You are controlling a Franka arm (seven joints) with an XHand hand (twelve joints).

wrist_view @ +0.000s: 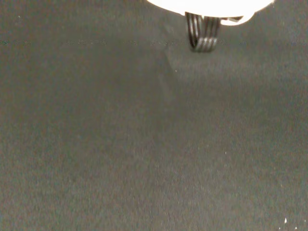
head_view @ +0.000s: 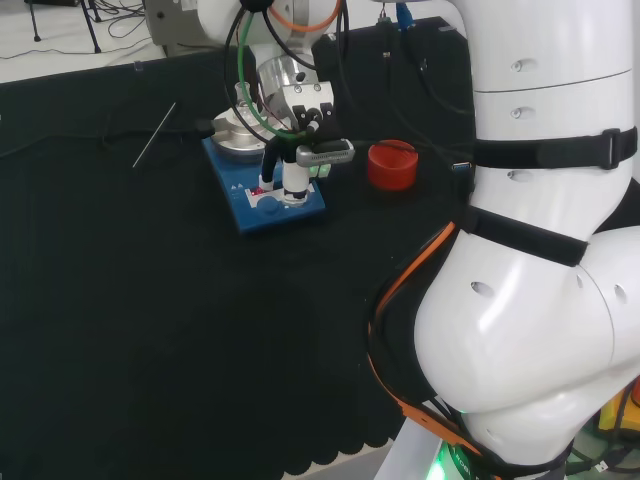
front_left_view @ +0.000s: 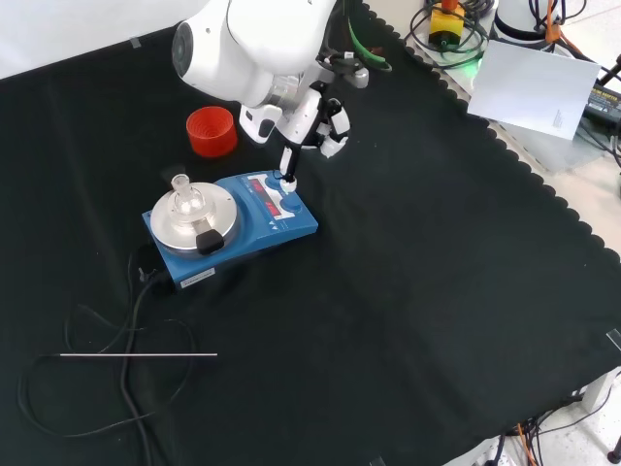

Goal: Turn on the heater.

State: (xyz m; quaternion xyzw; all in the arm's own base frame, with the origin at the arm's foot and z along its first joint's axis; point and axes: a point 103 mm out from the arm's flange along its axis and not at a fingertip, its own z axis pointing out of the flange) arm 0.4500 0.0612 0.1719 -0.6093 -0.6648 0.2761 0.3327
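We press at the heater's point(front_left_view: 233, 228) front panel to switch it on.
Our hand point(front_left_view: 309, 118) hangs over the panel end, one finger point(front_left_view: 288, 160) straight down onto a knob, the rest curled, gripping nothing; next, a short press or twist. The heater's long axis runs from its round plate to that panel, which points down and slightly right in the head view.

bench: black cloth point(front_left_view: 437, 291), scalloped edge | floor: pale | cables point(front_left_view: 456, 29) beyond
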